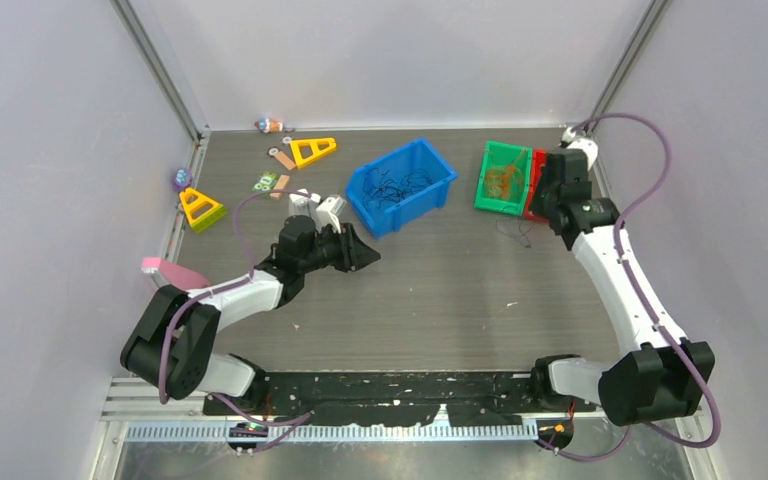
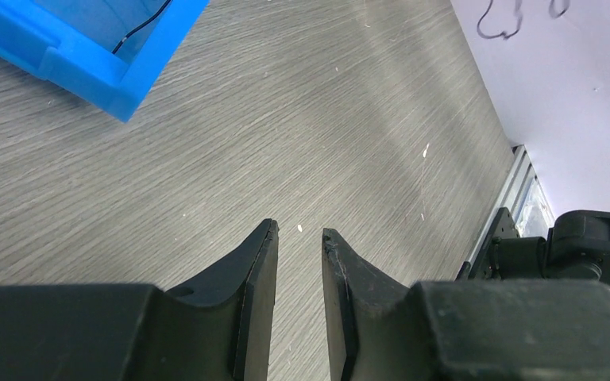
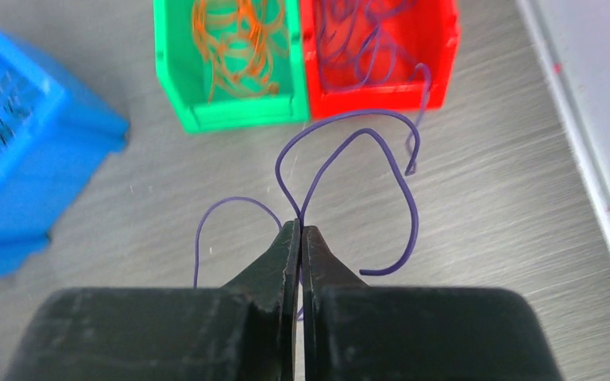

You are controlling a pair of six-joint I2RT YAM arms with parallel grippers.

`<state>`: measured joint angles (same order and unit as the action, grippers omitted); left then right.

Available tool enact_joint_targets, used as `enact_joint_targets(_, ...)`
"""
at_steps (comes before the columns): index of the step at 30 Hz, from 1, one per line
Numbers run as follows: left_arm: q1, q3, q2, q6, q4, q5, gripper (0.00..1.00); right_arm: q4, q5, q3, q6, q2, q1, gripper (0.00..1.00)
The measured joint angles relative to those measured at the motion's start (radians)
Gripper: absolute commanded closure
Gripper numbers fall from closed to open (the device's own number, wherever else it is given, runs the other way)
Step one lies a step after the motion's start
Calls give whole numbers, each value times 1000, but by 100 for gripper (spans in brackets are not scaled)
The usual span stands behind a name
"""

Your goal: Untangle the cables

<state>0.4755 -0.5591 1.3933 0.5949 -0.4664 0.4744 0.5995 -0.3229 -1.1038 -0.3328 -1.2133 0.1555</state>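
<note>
Nearer, left of the table's (image 2: 206, 159) middle, the left gripper (image 2: 299, 232) is hanging with jaws parted and empty; farther, toward the far right corner, the right gripper (image 3: 300, 228) is pinching a purple cable (image 3: 416, 222) just short of the red bin (image 3: 381, 97); the springy loops are likely to snag the rim or slip free.

Your 2 arms, spread apart.
Left gripper (image 2: 298, 232) hovers low, jaws slightly parted; right gripper (image 3: 300, 226) pinched tight, arm stretched forward.
</note>
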Motion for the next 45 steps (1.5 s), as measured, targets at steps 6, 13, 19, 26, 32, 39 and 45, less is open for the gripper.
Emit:
enact_joint_targets(6,0,2,0,0,-20,13,72,28,35,-237,16,-79,-110,95)
enact_joint_targets(13,0,10,0,0,-40,19,72,30,115,-482,12,-290,-240,95)
enact_joint_targets(19,0,16,-2,0,-55,20,72,29,58,-579,13,-464,-263,95)
enact_joint_targets(26,0,48,-50,-8,-61,15,72,5,-107,-626,16,-631,-264,95)
enact_joint_targets(32,0,51,-74,-20,-69,8,72,-30,-200,-625,35,-729,-265,95)
enact_joint_targets(39,0,52,-74,-24,-69,7,72,3,-124,-727,55,-949,-258,95)
enact_joint_targets(45,0,52,-77,-28,-68,1,72,150,5,-994,95,-1172,-249,91)
